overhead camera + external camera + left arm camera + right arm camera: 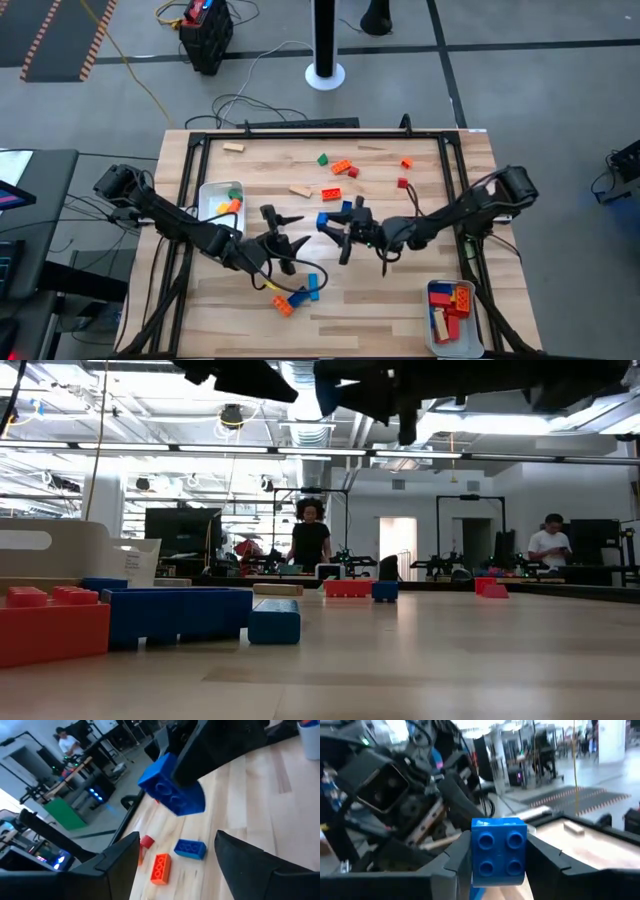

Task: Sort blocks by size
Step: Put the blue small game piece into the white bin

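two trays (216,196) held some blocks; many lay loose beyond them. right end effector (336,228) gripped a blue block (498,851); left end effector (276,232) gaped empty.

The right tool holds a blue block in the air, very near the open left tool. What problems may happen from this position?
1. The right tool and the left tool face each other closely above the table; one more approach may make them collide.
2. The blue block is pinched between the fingers while most of it sticks out; a bump could make it slip and fall.
3. A fallen block could land among the loose blocks near the table's front edge, or roll off.
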{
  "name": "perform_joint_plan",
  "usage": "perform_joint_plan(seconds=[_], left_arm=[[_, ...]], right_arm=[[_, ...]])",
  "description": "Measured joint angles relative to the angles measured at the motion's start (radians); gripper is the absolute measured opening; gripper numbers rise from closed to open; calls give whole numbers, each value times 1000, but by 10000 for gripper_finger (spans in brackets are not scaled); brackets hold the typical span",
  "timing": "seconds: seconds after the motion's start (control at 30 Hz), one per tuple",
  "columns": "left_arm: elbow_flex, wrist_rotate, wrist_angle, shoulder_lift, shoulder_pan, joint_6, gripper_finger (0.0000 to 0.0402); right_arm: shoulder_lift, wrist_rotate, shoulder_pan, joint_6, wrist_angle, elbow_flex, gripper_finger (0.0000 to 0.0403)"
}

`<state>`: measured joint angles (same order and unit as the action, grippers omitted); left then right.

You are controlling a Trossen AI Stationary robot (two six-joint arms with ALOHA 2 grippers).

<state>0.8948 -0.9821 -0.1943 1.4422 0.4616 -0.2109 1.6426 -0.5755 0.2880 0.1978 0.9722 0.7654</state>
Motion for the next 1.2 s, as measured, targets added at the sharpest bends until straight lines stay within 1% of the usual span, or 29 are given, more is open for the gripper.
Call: perform_joint_plan(seconds=[0.1,0.2,0.27,0.53,0.6,0.87,0.93,1.07,1.2], left_arm=[[0,-3,-25,0,-14,4,246],[0,-3,-61,0,-30,23,245],[0,-2,-69,0,-38,28,245],[0,34,-106,1,-41,53,245],[0,37,-114,1,-41,56,245],[0,31,-134,1,-41,81,245],[0,13,-164,1,-41,65,245],[0,8,-222,1,-44,34,244],[0,9,-228,1,-58,33,244]], right_arm=[[28,0,-3,-26,83,6,167],[57,23,-3,-48,115,34,168],[70,44,-3,-50,113,54,168],[112,50,-6,-114,125,126,168],[114,47,-9,-141,121,132,168],[114,38,-19,-148,119,133,168],[114,39,-23,-148,110,133,168],[114,33,-21,-154,110,133,168],[113,30,-21,-154,109,133,168]])
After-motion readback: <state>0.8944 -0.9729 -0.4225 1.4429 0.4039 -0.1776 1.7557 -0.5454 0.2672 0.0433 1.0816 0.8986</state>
